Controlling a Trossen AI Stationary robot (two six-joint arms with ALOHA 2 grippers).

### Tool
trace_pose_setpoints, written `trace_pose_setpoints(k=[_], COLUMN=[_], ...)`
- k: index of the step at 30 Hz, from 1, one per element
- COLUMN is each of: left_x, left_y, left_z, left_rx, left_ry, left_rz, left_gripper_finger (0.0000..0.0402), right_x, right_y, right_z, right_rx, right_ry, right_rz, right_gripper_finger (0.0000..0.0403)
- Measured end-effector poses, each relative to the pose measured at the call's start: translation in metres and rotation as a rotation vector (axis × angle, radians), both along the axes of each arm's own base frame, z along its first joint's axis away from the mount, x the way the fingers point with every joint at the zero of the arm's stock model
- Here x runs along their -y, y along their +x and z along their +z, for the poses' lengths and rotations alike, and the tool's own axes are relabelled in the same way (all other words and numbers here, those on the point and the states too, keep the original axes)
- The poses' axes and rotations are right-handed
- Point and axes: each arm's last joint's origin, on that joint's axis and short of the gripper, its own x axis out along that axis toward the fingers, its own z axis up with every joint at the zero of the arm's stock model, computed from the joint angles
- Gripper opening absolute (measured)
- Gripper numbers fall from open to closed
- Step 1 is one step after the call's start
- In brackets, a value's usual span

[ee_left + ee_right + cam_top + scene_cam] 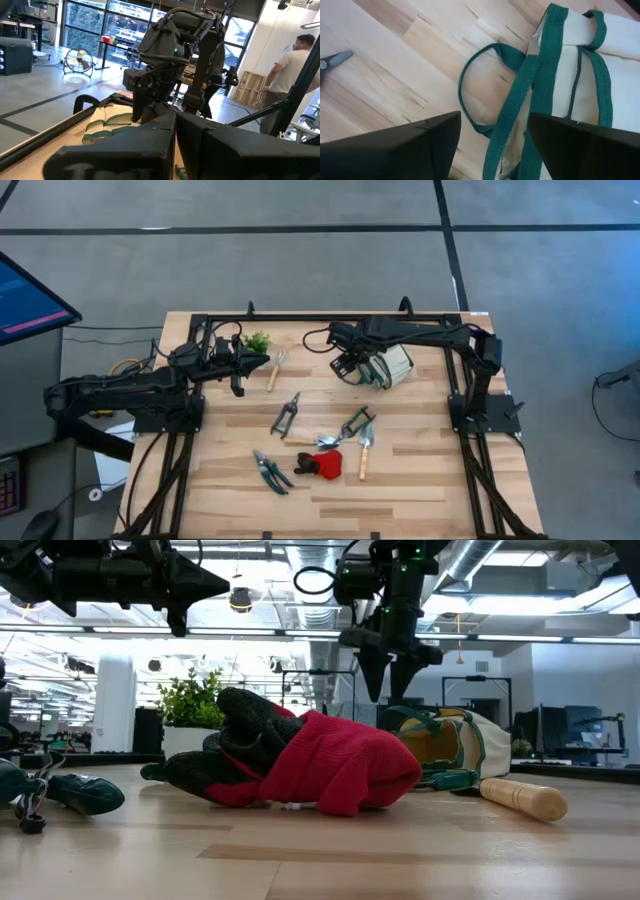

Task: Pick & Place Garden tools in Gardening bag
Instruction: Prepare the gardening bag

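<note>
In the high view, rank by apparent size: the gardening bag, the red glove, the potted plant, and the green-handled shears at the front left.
Largest to smallest:
1. Gardening bag, partly hidden under the right gripper
2. Red glove
3. Green-handled shears, longer than the glove but much slimmer, so these two are close
4. Potted plant

The cream fabric gardening bag with dark green trim [392, 366] lies on its side at the table's two o'clock. Wooden-handled metal tools [365, 448], dark pruning shears [270, 471] and a red-and-black glove [320, 465] scatter toward six o'clock.
</note>
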Motion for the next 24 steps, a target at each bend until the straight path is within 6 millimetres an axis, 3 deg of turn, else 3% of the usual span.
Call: trace_pose_setpoints(k=[3, 13, 19, 24], left_x=[0.000, 0.001, 0.001, 0.001], left_y=[0.000, -0.002, -0.003, -0.003], left_z=[0.000, -0.018, -0.020, -0.020], left_rx=[0.000, -0.048, -0.050, -0.049], left_ry=[0.000, -0.039, -0.046, -0.046], left_rz=[0.000, -0.003, -0.003, -0.003], left_gripper_finger=[0.0002, 0.0002, 0.0002, 0.0002], right_x=[0.002, 0.006, -0.003, -0.003], right_y=[0.001, 0.012, 0.010, 0.006], right_z=[-0.002, -0.049, -0.045, -0.029], right_rx=[-0.006, -0.169, -0.181, -0.143], right_ry=[-0.002, 0.049, 0.054, 0.039], right_rz=[0.006, 0.020, 0.040, 0.037], right_gripper_finger=[0.0209, 0.0195, 0.0155, 0.0107])
